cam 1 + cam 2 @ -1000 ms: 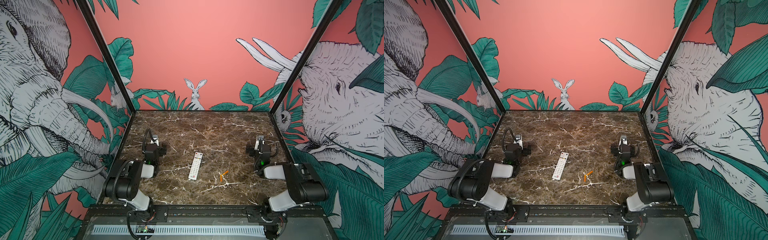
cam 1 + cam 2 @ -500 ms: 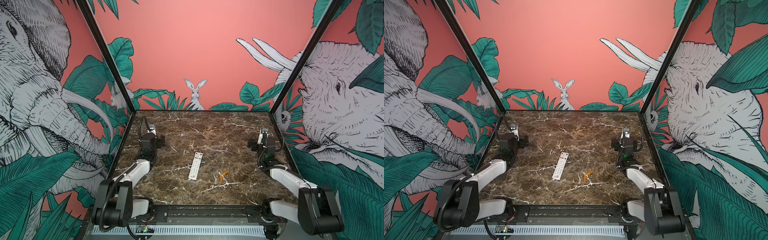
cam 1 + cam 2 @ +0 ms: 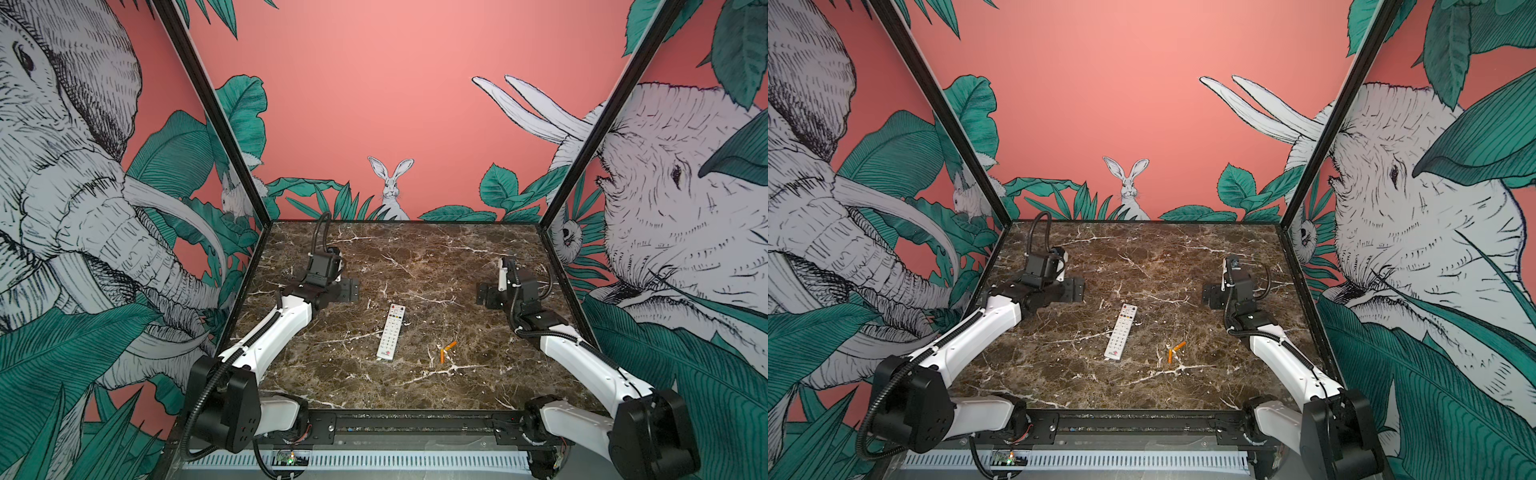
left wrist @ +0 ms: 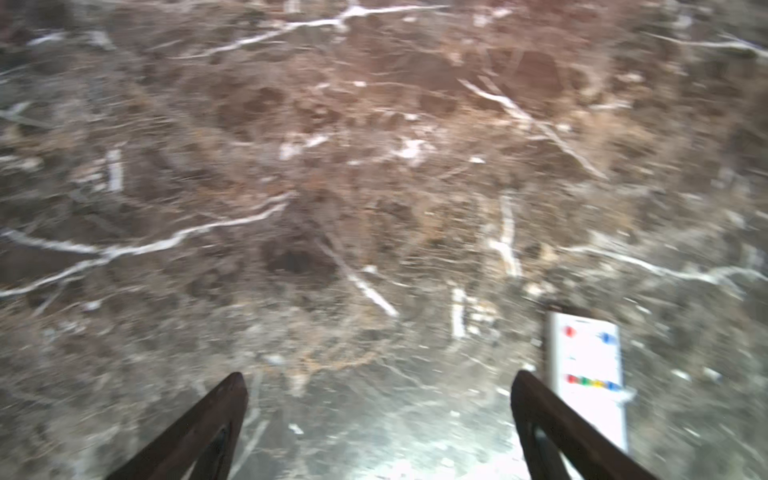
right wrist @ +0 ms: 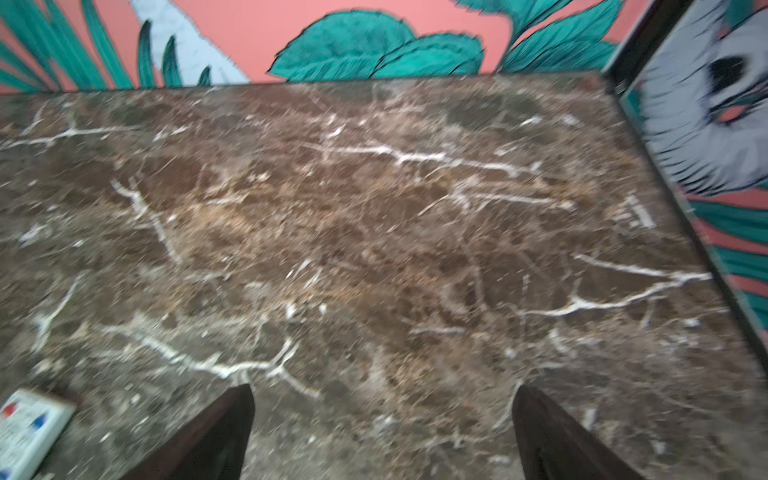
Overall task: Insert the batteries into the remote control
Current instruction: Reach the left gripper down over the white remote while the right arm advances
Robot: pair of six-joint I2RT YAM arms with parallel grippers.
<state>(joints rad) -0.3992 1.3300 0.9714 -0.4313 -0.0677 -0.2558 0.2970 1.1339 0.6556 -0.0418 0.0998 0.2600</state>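
Observation:
The white remote control (image 3: pixel 391 331) (image 3: pixel 1121 332) lies button side up in the middle of the marble table, its coloured buttons at the far end. Two orange batteries (image 3: pixel 446 351) (image 3: pixel 1174 352) lie touching in a V just right of its near end. My left gripper (image 3: pixel 345 290) (image 4: pixel 376 376) hovers open left of the remote's far end, nothing between its fingers; the remote's top (image 4: pixel 588 361) shows beside one finger. My right gripper (image 3: pixel 487 297) (image 5: pixel 382 388) hangs open and empty to the right, beyond the batteries; a corner of the remote (image 5: pixel 29 428) shows there.
The brown marble table (image 3: pixel 415 257) is boxed in by a pink back wall (image 3: pixel 395 104) and printed side walls with black corner posts (image 3: pixel 552 208). A black rail (image 3: pixel 415 419) runs along the near edge, where both arm bases sit.
Both arms have unfolded from their tucked rest pose and reached out over the table. Each gripper has swung inward toward the middle. The remote and batteries have not moved.

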